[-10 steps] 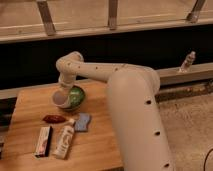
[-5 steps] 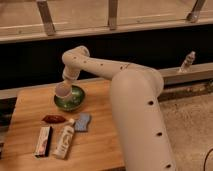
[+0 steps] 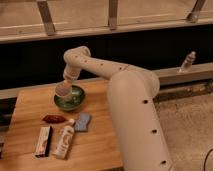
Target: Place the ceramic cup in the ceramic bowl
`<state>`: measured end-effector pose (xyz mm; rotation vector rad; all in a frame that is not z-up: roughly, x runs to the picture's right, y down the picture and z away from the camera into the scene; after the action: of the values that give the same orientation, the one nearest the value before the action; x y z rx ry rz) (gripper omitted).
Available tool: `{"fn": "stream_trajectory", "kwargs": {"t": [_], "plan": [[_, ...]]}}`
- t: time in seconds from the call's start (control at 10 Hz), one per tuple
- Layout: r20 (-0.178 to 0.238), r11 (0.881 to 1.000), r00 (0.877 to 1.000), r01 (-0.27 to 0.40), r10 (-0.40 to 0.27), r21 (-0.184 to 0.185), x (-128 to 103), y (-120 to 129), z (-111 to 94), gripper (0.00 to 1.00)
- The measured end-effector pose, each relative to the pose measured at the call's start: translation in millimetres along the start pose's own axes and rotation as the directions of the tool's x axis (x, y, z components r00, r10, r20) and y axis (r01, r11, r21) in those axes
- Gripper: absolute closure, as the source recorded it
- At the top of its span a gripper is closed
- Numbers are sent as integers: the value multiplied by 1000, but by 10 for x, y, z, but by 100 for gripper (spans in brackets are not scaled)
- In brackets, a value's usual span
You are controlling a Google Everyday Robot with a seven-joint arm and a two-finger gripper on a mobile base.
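Pincer (image 3: pixel 64 86) with ceramic cup (image 3: pixel 63 90) over ceramic bowl (image 3: pixel 70 100) on wooden table (image 3: pixel 95 145).

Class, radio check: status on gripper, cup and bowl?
Gripper over the ceramic bowl, carrying the ceramic cup. Cup not yet released. Nothing in the way.

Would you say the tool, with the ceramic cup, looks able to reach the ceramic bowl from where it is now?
Probably yes. The tool holds the ceramic cup directly over the ceramic bowl, whose green inside lies partly hidden. The red packet, blue sponge and white tube sit nearer the front of the wooden table, off that path.
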<state>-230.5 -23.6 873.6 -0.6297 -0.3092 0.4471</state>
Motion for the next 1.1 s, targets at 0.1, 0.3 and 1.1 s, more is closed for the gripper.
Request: {"fn": "stream_trajectory", "kwargs": {"t": [0.1, 0.3, 1.1], "plan": [[1, 1000, 1000, -1, 1, 1, 4, -6, -7, 98], [0, 1000, 1000, 1, -1, 0, -6, 3, -1, 81], [0, 1000, 1000, -1, 1, 0, 3, -2, -1, 20]]}}
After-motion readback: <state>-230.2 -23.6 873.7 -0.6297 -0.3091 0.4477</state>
